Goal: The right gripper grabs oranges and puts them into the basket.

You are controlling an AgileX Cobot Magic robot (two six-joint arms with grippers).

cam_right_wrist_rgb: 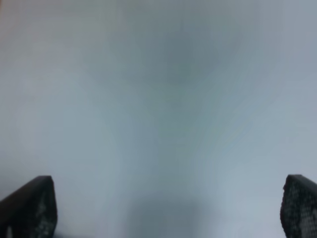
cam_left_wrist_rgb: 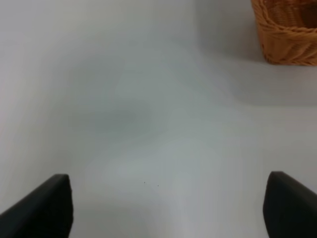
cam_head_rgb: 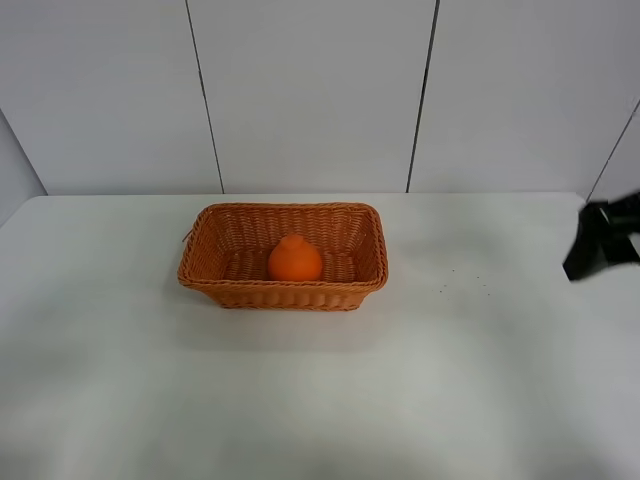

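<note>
The bright orange fruit sits inside the woven wicker basket at the middle of the white table. My right gripper shows as a black shape at the far right edge of the exterior high view, well away from the basket. In the right wrist view its fingers stand wide apart over bare table, with nothing between them. My left gripper is also open and empty; a corner of the basket shows in the left wrist view. The left arm is out of the exterior high view.
The white table runs up to a white panelled wall at the back. A few small dark specks lie on the table to the right of the basket.
</note>
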